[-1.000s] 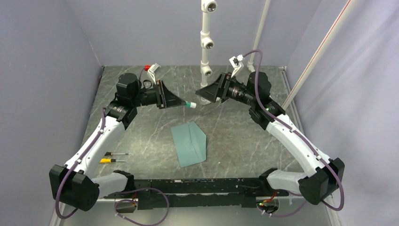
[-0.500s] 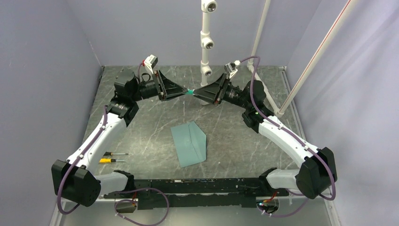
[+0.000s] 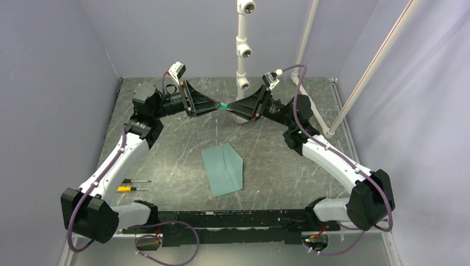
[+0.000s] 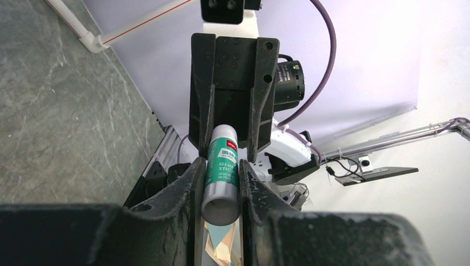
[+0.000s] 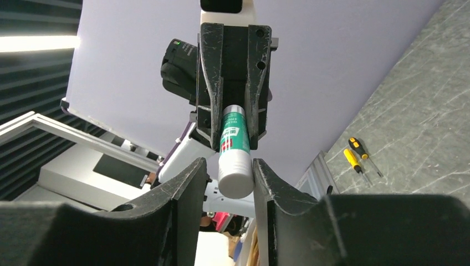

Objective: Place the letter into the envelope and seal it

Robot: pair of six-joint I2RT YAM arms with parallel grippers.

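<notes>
Green glue stick (image 4: 223, 166) held up in the air between two grippers.

The left gripper (image 3: 215, 106) has its fingers clamped on the green body, high over the far middle of the table (image 3: 288, 166). The right gripper (image 3: 231, 107) has its fingers on both sides of the white cap (image 5: 235, 177). I cannot tell if they squeeze it yet. The envelope (image 3: 223, 169) lies flat near the middle of the table, a bit toward the near edge. I see no letter anywhere. It may be inside the envelope, but I cannot see in. Two screwdrivers (image 3: 133, 185) lie by the left edge. If the cap gets pulled crooked, or the grip is too soft, the stick could slip, fall and smear glue on the envelope.
</notes>
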